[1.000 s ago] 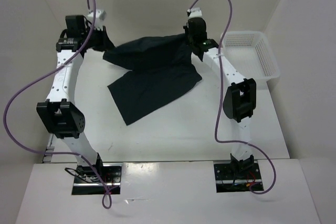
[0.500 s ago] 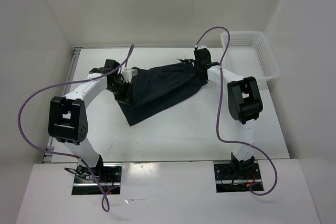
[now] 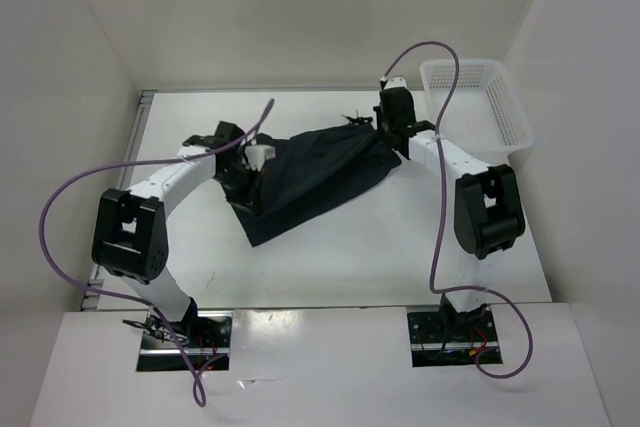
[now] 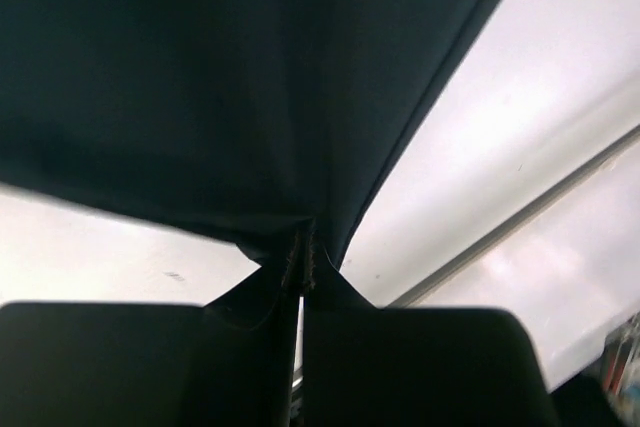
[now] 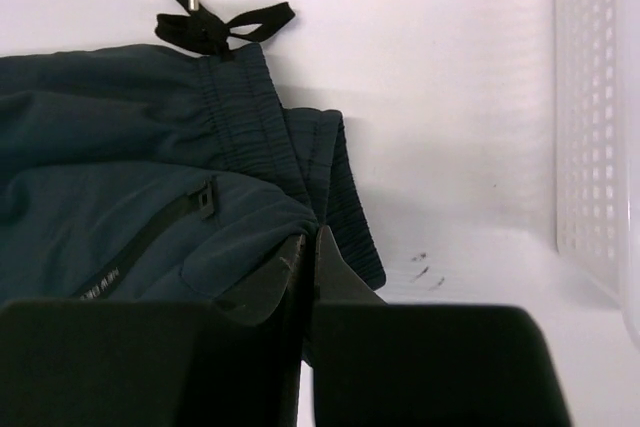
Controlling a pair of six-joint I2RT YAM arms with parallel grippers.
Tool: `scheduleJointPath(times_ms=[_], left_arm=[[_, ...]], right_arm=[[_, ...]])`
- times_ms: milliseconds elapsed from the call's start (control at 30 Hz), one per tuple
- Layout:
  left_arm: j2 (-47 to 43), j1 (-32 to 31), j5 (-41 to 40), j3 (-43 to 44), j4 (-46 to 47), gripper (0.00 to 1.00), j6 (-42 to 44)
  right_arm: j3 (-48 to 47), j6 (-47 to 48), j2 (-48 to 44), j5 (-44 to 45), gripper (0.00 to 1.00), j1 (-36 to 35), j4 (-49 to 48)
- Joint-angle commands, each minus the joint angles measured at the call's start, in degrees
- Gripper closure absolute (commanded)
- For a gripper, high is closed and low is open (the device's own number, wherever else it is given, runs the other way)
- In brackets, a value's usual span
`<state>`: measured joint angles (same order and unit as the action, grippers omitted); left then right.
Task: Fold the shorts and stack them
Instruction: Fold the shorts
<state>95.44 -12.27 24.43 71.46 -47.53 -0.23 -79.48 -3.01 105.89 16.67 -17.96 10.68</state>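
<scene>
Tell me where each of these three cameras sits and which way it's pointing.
Top external: above and behind the bases, looking down on the table, shorts and white mesh basket; left arm and right arm show whole.
Left wrist: on the left arm, looking along its shut jaws at pinched dark cloth, table beyond; only jaws show.
Right wrist: on the right arm, facing the waistband, drawstring and basket wall past its shut jaws.
Shared: every view shows the shorts; top and right wrist share the basket.
</scene>
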Motion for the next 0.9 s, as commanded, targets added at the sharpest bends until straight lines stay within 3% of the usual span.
scheduleJointPath(times_ms=[0,200,367,400,433,467,600,633,667,700,800,867], left_arm=[[1.7,-4.6,-1.7,-5.1,-2.1,0.98,0.2],[6.2,-6.1,-4.6,-9.1,-0.6,0.92,0.2],[4.1,-6.1,-8.9,-10.6,-0.6,0.86,0.2],[4.1,-6.1,-8.9,-10.6,-1.6,0.81,0.2],[4.1,-6.1,-6.5,-10.1,-3.9,0.66,0.2],[3.5,-6.1,-5.5,-9.6,-5.0,0.58,0.2],[1.2,-6.1,-8.2,-8.5,-5.8,0.46,0.2],[1.2,-6.1,-9.4,-8.5,-5.8,0.36,0.2],[0.2,-6.1,-10.2,-7.9,-5.0,0.34,0.2],[0.2,-6.1,-10.2,-7.0,-5.0,0.19,0.2],[0.7,-9.3,-11.2,-6.9,-2.1,0.06,0.2],[1.5,-12.1,-11.8,-8.3,0.0,0.05,0.2]], right_arm=[[3.6,-2.2,-3.6,0.4,1.0,0.5,-3.5],[7.7,-5.2,-3.6,-1.6,0.96,-0.7,-3.5],[10.3,-6.4,-4.2,-1.6,0.91,-0.7,-3.5],[11.4,-6.4,-4.7,-1.6,0.83,-0.7,-3.5],[12.2,-6.4,-4.7,-1.6,0.73,-0.7,-3.5],[12.7,-6.4,-5.3,-1.1,0.62,-0.7,-3.5],[14.4,-7.5,-8.1,-3.0,0.36,-0.7,-2.9],[14.4,-8.4,-9.1,-4.3,0.33,-0.7,-2.9],[15.5,-9.1,-10.4,-5.7,0.32,-0.1,-3.5],[17.2,-10.9,-13.4,-8.7,0.32,0.7,-4.2],[21.6,-15.1,-19.7,-12.4,0.29,2.9,-8.6],[23.1,-17.3,-21.3,-13.7,0.29,4.2,-11.0]])
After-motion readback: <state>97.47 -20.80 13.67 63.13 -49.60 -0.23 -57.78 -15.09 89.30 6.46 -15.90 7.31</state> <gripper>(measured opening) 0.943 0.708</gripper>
